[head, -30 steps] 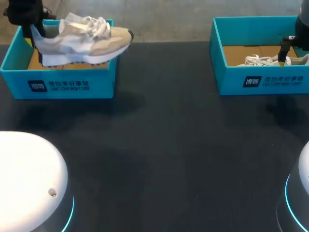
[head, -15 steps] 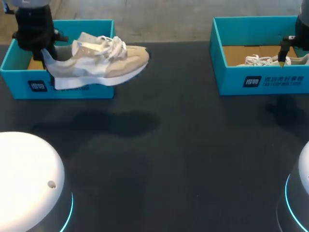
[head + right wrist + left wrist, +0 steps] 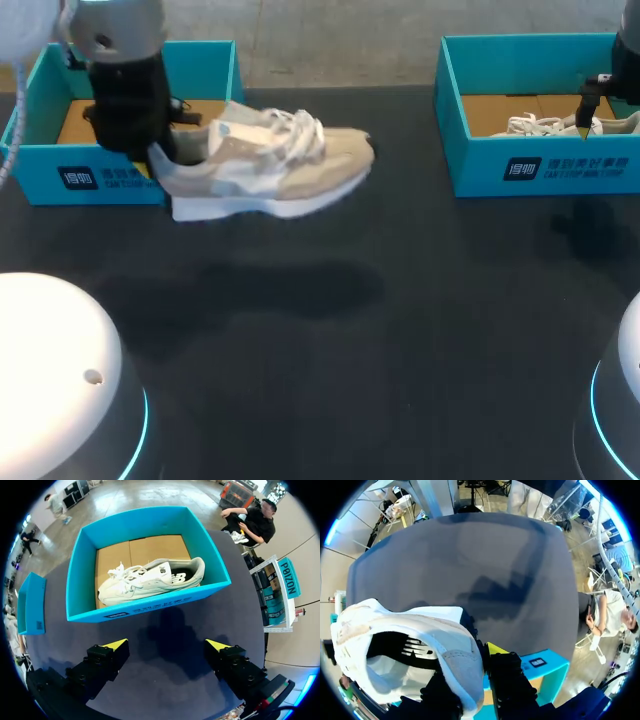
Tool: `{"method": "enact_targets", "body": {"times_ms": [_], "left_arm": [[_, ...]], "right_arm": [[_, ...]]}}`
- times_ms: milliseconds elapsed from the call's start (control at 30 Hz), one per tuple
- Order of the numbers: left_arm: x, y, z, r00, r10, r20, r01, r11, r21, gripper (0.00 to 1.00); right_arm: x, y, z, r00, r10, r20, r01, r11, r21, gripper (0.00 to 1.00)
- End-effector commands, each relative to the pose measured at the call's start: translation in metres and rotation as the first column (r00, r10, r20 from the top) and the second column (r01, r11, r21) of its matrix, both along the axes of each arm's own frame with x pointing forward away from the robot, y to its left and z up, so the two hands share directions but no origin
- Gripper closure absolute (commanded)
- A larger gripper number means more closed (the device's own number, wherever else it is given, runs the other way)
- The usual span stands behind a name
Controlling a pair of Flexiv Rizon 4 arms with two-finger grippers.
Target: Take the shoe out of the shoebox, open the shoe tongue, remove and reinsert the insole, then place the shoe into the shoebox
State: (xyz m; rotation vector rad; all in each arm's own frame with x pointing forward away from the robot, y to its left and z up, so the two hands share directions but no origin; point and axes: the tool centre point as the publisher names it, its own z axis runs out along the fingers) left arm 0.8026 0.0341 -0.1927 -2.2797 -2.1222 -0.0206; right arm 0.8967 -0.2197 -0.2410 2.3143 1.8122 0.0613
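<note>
Beige-and-white shoe (image 3: 270, 165) suspended above table (image 3: 400, 350), just beside left shoebox (image 3: 110, 178); heel clamped between left gripper (image 3: 475, 665) fingers. Right gripper (image 3: 167, 644) fingers spread wide, holding nothing, over right shoebox (image 3: 150, 600) containing white shoe (image 3: 150, 580).

The shoe (image 3: 280, 165) is soft beige suede and white mesh; the shoebox (image 3: 40, 175) smooth teal card (raw brown inside); desk (image 3: 420, 330) matt.

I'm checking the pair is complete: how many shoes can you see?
2. The beige shoe is held by the left gripper above the table, before the left shoebox; the white shoe lies in the right shoebox. Part of the left shoebox is hidden.
</note>
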Motion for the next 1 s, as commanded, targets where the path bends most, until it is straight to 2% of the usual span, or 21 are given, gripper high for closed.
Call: {"method": "enact_targets", "body": {"times_ms": [33, 333, 767, 1000], "left_arm": [[-0.005, -0.01, -0.01, 1.0, 0.0, -0.005, 0.0, 1.0, 0.001, 1.0], [-0.021, -0.03, -0.02, 0.999, -0.011, -0.047, 0.01, 1.0, -0.01, 1.0], [-0.052, -0.072, -0.045, 0.999, -0.033, -0.026, 0.033, 0.999, 0.025, 1.0], [-0.061, -0.082, -0.072, 0.999, -0.013, -0.029, 0.013, 1.0, 0.018, 1.0]], "right_arm": [[0.0, 0.0, 0.0, 1.0, 0.0, 0.001, 0.0, 1.0, 0.001, 0.0], [0.0, 0.0, 0.0, 1.0, 0.0, 0.001, 0.0, 1.0, 0.001, 0.0], [0.0, 0.0, 0.0, 1.0, 0.0, 0.001, 0.0, 1.0, 0.001, 0.0], [0.0, 0.0, 0.0, 1.0, 0.0, 0.001, 0.0, 1.0, 0.001, 0.0]]}}
